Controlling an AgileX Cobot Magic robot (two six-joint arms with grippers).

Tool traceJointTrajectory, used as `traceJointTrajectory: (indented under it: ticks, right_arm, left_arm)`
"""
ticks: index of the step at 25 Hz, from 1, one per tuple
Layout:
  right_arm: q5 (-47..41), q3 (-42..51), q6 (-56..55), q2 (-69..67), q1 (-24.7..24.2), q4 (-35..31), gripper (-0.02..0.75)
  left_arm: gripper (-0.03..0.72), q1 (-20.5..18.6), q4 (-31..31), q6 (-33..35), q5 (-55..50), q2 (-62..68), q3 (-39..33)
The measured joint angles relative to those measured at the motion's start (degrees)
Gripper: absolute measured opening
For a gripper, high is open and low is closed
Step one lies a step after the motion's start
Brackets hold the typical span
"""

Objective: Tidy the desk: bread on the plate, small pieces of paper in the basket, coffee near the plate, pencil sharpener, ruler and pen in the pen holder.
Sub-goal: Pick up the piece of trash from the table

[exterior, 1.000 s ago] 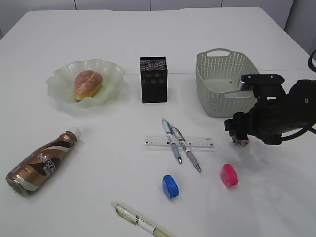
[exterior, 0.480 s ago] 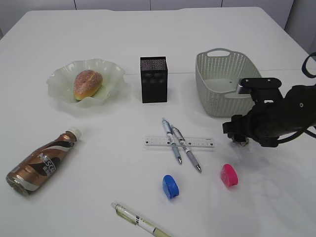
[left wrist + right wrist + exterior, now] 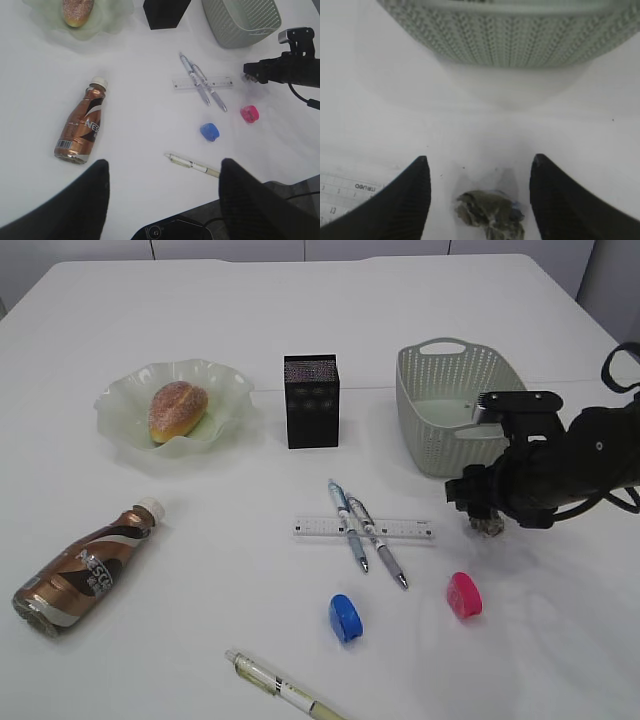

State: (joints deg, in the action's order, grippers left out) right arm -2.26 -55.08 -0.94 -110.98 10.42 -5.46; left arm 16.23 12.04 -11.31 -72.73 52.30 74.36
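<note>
Nearest pen (image 3: 285,692): you have it at the front edge of the table (image 3: 200,640), lying at a slant, well apart from both arms
Sharpeners: the blue sharpener (image 3: 344,617) and the pink sharpener (image 3: 463,594) sit just behind that pen; the pink one lies near your right gripper (image 3: 487,527), a little in front of it and to its left
Coffee bottle (image 3: 84,567): on its side at your front left, cap pointing toward the plate (image 3: 230,390), well apart from it
Ruler (image 3: 318,528): flat mid-table with two pens (image 3: 365,535) lying crossed over it; its end shows at the lower left of your right wrist view
Paper scrap (image 3: 491,213): a small crumpled grey-green wad on the table, right between your right gripper's spread fingers (image 3: 410,197), not clamped; in the exterior view it sits just under the fingertips
Right gripper: jaws apart, low over the table just in front of the basket (image 3: 440,445), holding nothing
Left gripper (image 3: 162,195): jaws apart and empty, high above the near edge, everything on the table well below it
Pen holder (image 3: 311,402): black box, upright, behind the ruler, between plate and basket
Basket: its woven wall fills the top of your right wrist view, just beyond the scrap
Bread (image 3: 177,410): already lying on the plate at far left
</note>
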Motion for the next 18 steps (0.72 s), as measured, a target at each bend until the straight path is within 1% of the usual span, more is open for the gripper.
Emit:
traceJointTrajectory:
  ticks: [18]
  right_arm:
    - [-0.84,-0.16,0.0,-1.49,0.0,0.0,0.489]
  left_arm:
    - [0.498,0.0,0.22,0.0,0.0,0.0,0.0]
